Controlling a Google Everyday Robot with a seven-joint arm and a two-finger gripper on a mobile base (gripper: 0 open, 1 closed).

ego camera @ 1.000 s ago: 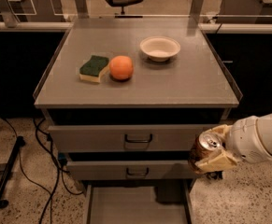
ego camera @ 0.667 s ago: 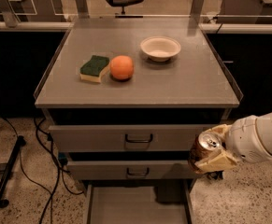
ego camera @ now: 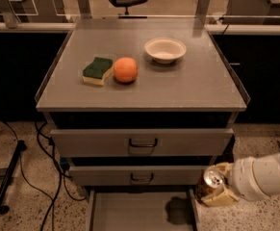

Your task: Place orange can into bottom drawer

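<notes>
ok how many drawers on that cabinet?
3. Top drawer sits under the cabinet top, middle drawer directly below it, bottom drawer pulled open, lowest. None look hidden. The gripper holds the orange can just outside the bottom drawer's wall.

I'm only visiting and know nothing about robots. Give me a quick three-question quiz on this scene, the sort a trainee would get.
1. What does the pincer, low on the right beside the cabinet, hold?
A) a bottle
B) the orange can
C) a spoon
2. True or false: the orange can already lies inside the open bottom drawer.
3. Fill in: on top of the cabinet, the orange fruit sits right next to a green ____.

Key:
1. B.
2. False: the pincer holds it just off the drawer's right edge.
3. sponge.
</notes>
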